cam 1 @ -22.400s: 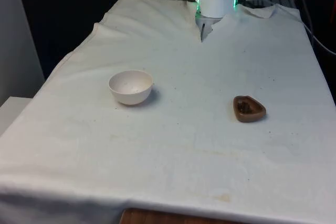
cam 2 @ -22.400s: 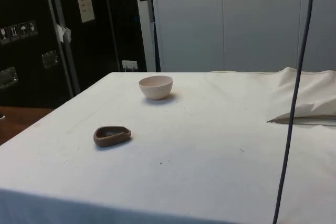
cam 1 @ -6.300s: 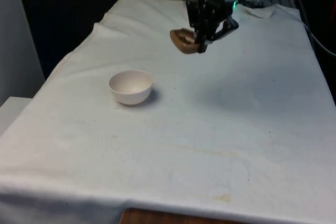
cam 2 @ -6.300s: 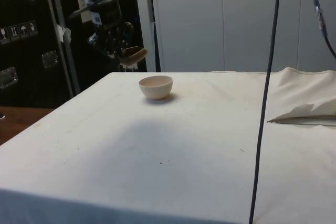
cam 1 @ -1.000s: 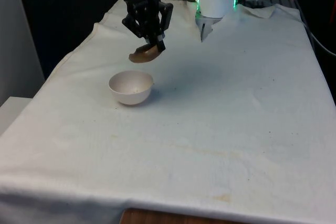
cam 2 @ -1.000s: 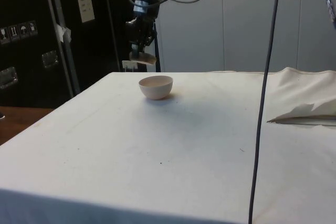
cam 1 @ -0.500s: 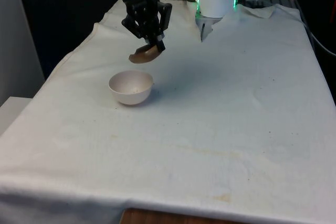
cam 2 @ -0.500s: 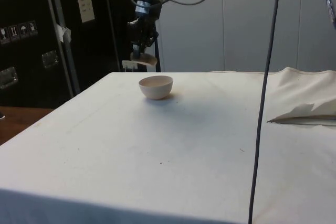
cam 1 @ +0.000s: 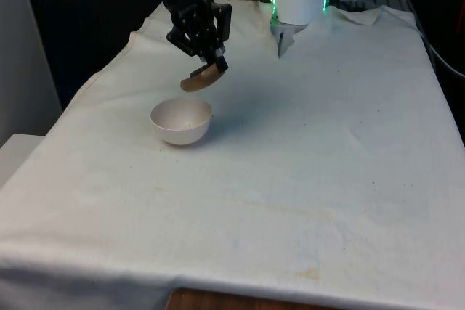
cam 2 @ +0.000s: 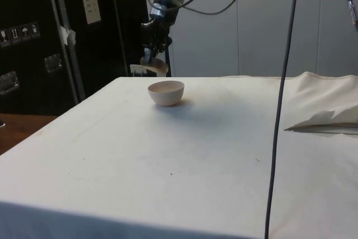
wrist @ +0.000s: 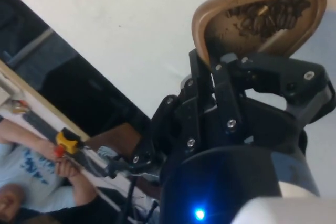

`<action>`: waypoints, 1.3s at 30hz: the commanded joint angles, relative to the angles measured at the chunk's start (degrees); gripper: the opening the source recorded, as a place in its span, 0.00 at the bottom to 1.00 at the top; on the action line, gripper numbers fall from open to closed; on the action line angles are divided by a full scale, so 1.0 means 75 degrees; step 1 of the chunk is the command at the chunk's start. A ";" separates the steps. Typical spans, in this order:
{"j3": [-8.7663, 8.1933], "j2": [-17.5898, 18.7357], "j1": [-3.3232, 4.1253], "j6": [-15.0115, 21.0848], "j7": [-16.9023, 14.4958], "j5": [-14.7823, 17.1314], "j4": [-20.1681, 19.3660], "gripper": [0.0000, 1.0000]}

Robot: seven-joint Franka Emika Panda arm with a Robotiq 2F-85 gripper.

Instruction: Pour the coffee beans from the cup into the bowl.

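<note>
One tilted cup above the bowl

One brown cup [cam 1: 200, 78] hangs just above the far rim of the white bowl [cam 1: 181, 120], tipped more steeply than half a second ago, its mouth turning down toward the bowl. The hand [cam 1: 211, 65] is clamped on the cup's rim and has shifted downward and toward the front view's left. Coffee beans [wrist: 269, 15] lie gathered at the cup's lower end. The bowl sits on the desk [cam 1: 305, 165], unmoved. A person's hand [wrist: 65, 165] shows beyond the desk's edge.
</note>
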 commanded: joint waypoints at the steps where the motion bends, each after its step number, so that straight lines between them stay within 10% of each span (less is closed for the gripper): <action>1: 0.0008 0.0008 -0.0069 -0.0092 -0.0130 0.0168 0.0000 0.00; 39: -0.1375 0.1306 -0.0222 -0.2544 -0.1887 0.2468 0.0840 0.00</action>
